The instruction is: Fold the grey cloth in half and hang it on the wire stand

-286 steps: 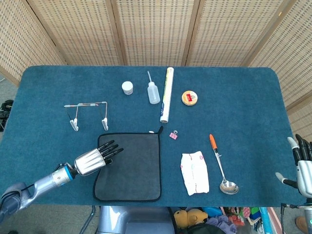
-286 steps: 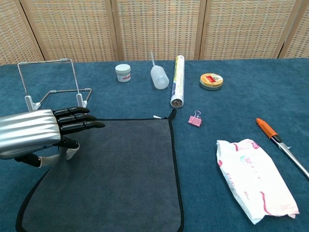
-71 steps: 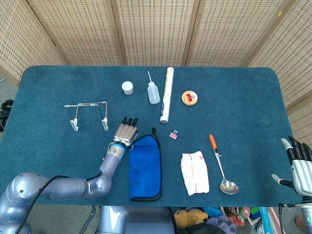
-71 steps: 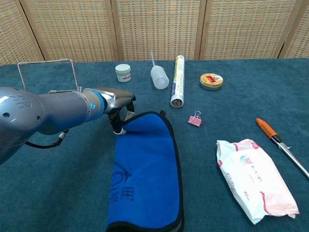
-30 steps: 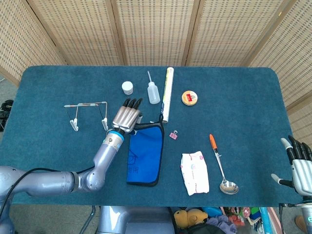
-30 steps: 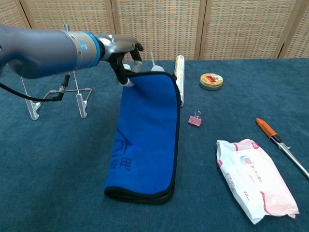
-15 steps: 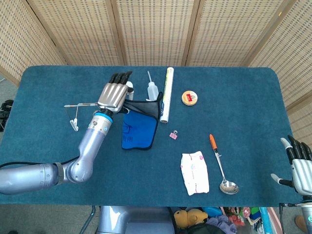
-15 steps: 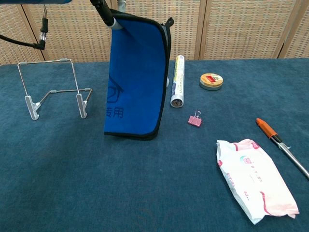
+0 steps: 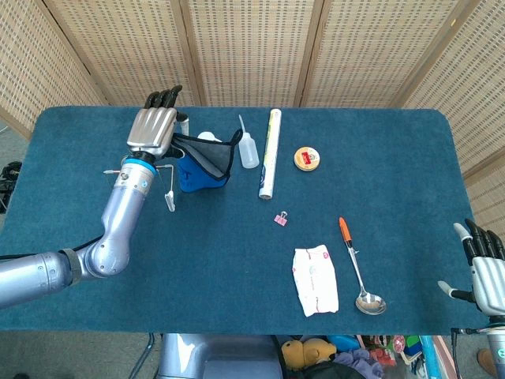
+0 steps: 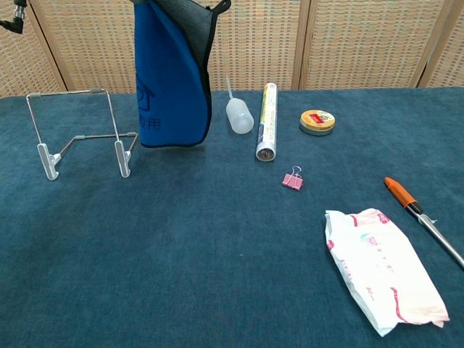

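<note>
The cloth (image 9: 203,162) is folded in half, blue side out with grey lining showing at the top (image 10: 170,80). My left hand (image 9: 151,130) grips its upper edge and holds it in the air, so it hangs just right of and above the wire stand (image 10: 69,92). The stand's foot (image 9: 168,197) shows beside my forearm; the rest of it is mostly hidden by the arm in the head view. The chest view cuts the left hand off at its top edge. My right hand (image 9: 485,264) stays open at the table's lower right corner, holding nothing.
Right of the cloth stand a squeeze bottle (image 10: 239,116), a roll tube (image 10: 266,130) and a round tin (image 10: 317,121). A pink binder clip (image 10: 293,179), a wipes pack (image 10: 380,268) and an orange-handled spoon (image 9: 359,268) lie to the right.
My left hand has carried the folded cloth higher and further left, from near the tube to just beside the wire stand. The right hand has not moved.
</note>
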{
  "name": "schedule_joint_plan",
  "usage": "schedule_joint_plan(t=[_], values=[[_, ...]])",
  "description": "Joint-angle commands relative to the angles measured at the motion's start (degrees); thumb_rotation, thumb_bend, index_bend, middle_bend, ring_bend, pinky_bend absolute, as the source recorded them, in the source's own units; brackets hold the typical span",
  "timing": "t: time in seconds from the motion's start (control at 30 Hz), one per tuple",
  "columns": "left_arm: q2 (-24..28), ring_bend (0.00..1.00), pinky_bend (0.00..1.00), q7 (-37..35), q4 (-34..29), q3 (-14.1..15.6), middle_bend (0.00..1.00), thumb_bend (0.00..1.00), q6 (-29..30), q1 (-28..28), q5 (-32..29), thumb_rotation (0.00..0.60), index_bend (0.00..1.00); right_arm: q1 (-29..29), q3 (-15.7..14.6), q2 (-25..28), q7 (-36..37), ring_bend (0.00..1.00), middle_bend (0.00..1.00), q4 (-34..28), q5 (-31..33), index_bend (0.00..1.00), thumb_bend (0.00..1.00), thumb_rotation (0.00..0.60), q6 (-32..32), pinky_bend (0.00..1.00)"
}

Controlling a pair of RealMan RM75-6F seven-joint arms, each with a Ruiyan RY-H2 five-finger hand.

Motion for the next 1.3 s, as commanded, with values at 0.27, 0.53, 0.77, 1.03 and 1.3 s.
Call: schedule_joint_plan(t=[0.27, 0.53, 0.77, 1.03, 1.3], values=[[7.1, 0.00, 0.00, -2.8, -0.7, 0.6, 0.00, 0.80, -1.1, 2.9, 0.3, 0.600, 0.84, 0.0, 0.0, 0.0, 0.0, 0.00, 0.00, -0.1, 0.0, 0.00, 0.00, 0.600, 0.1, 0.00], [12.1, 0.00, 0.00, -6.9, -3.0, 2.0, 0.00, 0.79, -2.2, 6.8, 3.0, 0.600, 0.83, -0.2, -0.2, 0.2, 0.3, 0.00, 0.00, -0.3, -0.7, 0.00, 0.00, 0.600, 0.6, 0.00], [14.6, 0.00, 0.00, -12.4, -2.7, 3.7, 0.00, 0.79, -4.1, 11.2, 6.4, 0.600, 0.83, -0.4, -0.6, 0.3, 0.2, 0.00, 0.00, -0.8, -1.8, 0.00, 0.00, 0.600, 1.2, 0.00], [15.6, 0.00, 0.00, -19.9, -0.9, 5.1, 0.00, 0.79, -7.2, 15.7, 12.2, 0.600, 0.83, -0.7, -1.0, 0.5, 0.1, 0.00, 0.00, -1.3, -2.9, 0.00, 0.00, 0.600, 2.1, 0.00], [16.5, 0.00, 0.00, -24.2, -0.7, 5.9, 0.00, 0.79, -8.0, 18.4, 16.5, 0.600, 0.83, -0.9, -1.3, 0.6, 0.2, 0.00, 0.00, -1.5, -3.5, 0.00, 0.00, 0.600, 2.6, 0.00]])
